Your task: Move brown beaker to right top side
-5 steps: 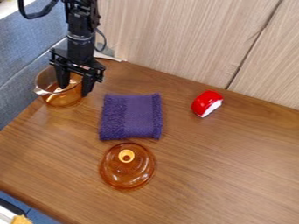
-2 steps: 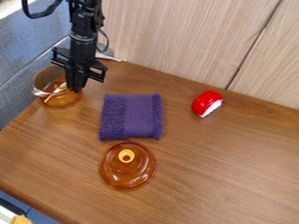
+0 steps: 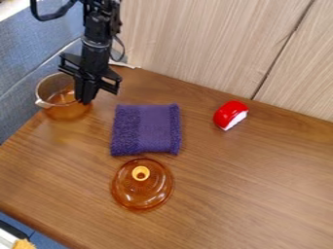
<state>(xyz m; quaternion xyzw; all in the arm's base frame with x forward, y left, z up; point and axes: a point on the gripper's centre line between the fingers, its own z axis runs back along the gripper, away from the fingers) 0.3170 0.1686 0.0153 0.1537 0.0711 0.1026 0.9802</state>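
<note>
Broadly, across the brown wood-grain table (image 3: 260, 194), a folded purple cloth (image 3: 148, 129) lies between the brown beaker and the right side, with a round amber glass lid (image 3: 146, 194) below it and a rounded red-and-white block (image 3: 231, 115) at upper right. Compared with the first frame, the black two-finger gripper (image 3: 84, 101) has gone from wide astride the rim to narrow, pinching the near right rim. Transparent and amber, the round brown beaker (image 3: 64, 113) sits at upper left, its pale side handle facing left.
</note>
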